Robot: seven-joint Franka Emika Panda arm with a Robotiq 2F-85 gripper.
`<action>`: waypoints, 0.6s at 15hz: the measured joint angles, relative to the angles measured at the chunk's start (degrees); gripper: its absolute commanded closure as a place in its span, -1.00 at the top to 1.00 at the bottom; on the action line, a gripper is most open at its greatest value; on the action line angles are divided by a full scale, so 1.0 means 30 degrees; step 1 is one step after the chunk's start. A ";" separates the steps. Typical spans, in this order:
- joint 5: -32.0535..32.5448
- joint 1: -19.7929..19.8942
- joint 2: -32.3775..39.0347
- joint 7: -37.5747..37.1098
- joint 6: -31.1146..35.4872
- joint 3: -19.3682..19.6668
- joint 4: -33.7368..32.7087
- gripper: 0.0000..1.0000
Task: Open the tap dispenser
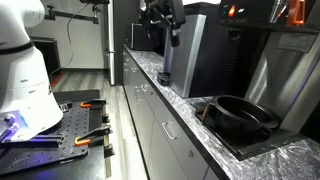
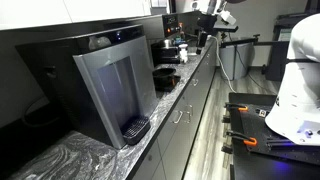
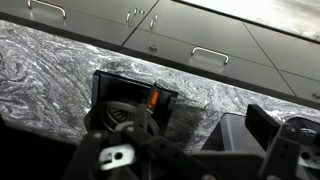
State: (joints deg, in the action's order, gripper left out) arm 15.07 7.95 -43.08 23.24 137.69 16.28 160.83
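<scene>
A grey marbled counter [image 1: 172, 90] runs from upper middle to lower right in an exterior view. The tap dispenser [image 1: 195, 60] stands on it at centre. At lower right, a dark flat appliance [image 1: 232, 140] on the counter carries a black pan [image 1: 240, 115].

The gripper [image 3: 185, 150] is a dark blur low in the wrist view — fingertips cut off — and small but visible in both exterior views.

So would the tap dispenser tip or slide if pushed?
Probably not tip: the tap dispenser is a tall but broad box standing flat on the counter. It looks bulky, so likely heavy and slow to slide. Its smooth silver-grey panel may be slippery.
</scene>
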 measured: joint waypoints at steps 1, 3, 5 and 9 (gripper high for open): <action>0.0000 -0.0003 0.0030 0.0000 -0.0028 0.0000 0.0093 1.00; -0.0017 -0.0004 0.0132 0.0000 -0.0028 -0.0002 0.0176 1.00; -0.0148 -0.0046 0.0158 -0.0165 -0.0028 -0.0297 0.0069 1.00; -0.1316 -0.0632 0.0148 -0.2433 0.0032 -0.2031 -0.0117 1.00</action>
State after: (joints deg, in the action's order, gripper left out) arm 11.13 6.05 -42.63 15.94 137.78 10.18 160.48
